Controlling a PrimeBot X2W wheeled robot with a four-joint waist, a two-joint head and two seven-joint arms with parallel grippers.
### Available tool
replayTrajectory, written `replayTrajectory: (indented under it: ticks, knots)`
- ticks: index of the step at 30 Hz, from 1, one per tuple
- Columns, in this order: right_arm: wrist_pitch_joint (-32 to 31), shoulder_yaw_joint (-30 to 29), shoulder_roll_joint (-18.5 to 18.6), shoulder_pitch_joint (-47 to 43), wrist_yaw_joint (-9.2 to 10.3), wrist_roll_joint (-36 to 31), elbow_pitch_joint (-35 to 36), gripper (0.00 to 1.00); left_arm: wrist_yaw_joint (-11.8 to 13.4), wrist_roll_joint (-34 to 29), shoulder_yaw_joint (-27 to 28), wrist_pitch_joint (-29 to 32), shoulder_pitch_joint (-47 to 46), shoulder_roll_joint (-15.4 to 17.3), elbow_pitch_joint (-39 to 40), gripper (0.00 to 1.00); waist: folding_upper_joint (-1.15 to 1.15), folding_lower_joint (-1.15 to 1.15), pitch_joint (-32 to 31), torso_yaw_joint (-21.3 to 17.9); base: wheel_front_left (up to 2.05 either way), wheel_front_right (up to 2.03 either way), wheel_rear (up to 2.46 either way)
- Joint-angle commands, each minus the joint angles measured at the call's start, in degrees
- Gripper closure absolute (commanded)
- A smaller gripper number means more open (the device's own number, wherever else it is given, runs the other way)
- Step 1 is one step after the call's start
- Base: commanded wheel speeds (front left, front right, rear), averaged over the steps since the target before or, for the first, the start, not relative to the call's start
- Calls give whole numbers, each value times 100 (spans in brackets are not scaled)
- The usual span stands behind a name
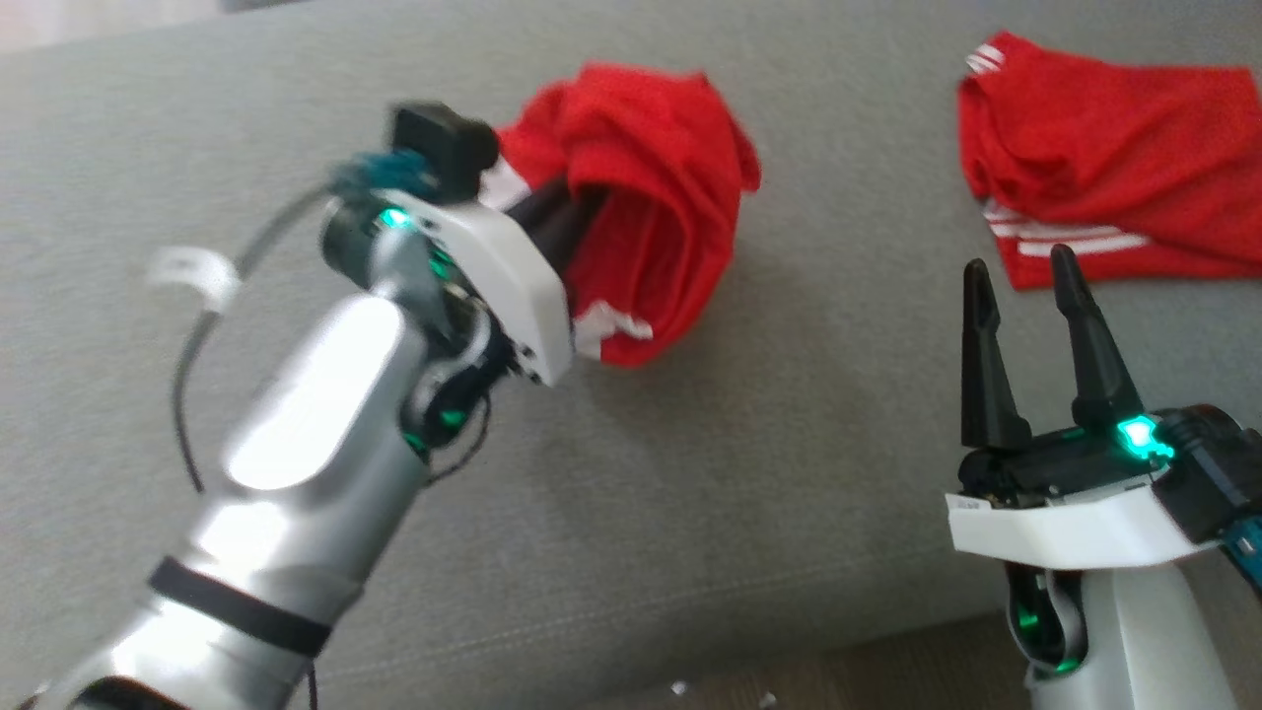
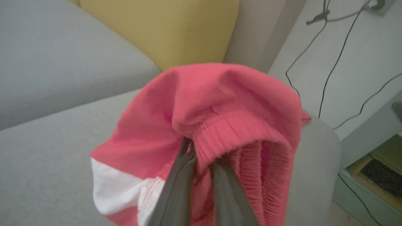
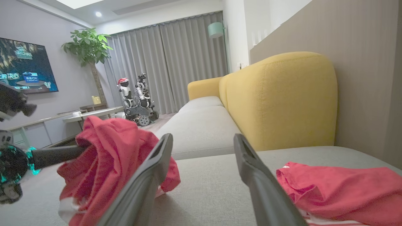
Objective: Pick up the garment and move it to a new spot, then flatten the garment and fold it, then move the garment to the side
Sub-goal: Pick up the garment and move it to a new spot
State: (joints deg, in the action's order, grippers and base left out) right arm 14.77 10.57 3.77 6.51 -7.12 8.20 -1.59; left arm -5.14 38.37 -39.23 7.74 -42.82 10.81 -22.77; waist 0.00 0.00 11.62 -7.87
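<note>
A red garment (image 1: 651,197) with white stripes hangs bunched above the grey sofa seat (image 1: 690,473), held up by my left gripper (image 1: 567,222), which is shut on its ribbed waistband. The left wrist view shows the two dark fingers (image 2: 176,188) pinching the waistband of the garment (image 2: 220,106). From the right wrist view the lifted garment (image 3: 106,157) shows at the left with the left fingers (image 3: 53,156) in it. My right gripper (image 1: 1020,271) stands open and empty at the lower right, fingers pointing up, and in its own view my right gripper (image 3: 202,139) is open too.
A second red garment (image 1: 1114,158) with white stripes lies on the seat at the far right, also low at the right (image 3: 342,191). A yellow backrest cushion (image 3: 279,97) rises behind the seat. Cables (image 2: 333,62) run down the wall beside the sofa arm.
</note>
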Motion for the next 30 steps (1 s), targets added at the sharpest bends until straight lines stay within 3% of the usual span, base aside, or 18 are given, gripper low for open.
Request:
replayTrajectory:
  ticks: [1,8,9,10,11,22,30]
  knots:
    - [23,175,-61,213,-36,77,243,0,81,-157,81,-9,-212,33,-109,100,0,0,305,-325,0,0,0]
    - [23,336,-83,389,-36,108,275,0,137,-599,-297,-469,-461,-352,-1376,100,0,0,781,-637,0,0,0]
    - [23,346,-84,401,-36,110,273,0,124,-638,-342,-554,-501,-404,-1517,79,0,0,817,-643,0,0,0]
    - [23,350,-85,408,-36,111,268,0,98,-681,-402,-631,-538,-449,-1644,50,0,0,839,-642,0,0,0]
    - [23,352,-86,410,-36,114,259,0,83,-728,-455,-724,-578,-488,-1754,1,0,0,850,-633,0,0,0]
    - [23,463,-89,244,-36,103,36,0,252,-747,-533,-1987,-215,-713,-1928,0,0,0,302,-95,0,0,0]
    - [23,514,4,-200,-36,110,-208,0,887,-660,-32,-2267,1184,-533,-764,0,0,0,-444,580,0,0,0]
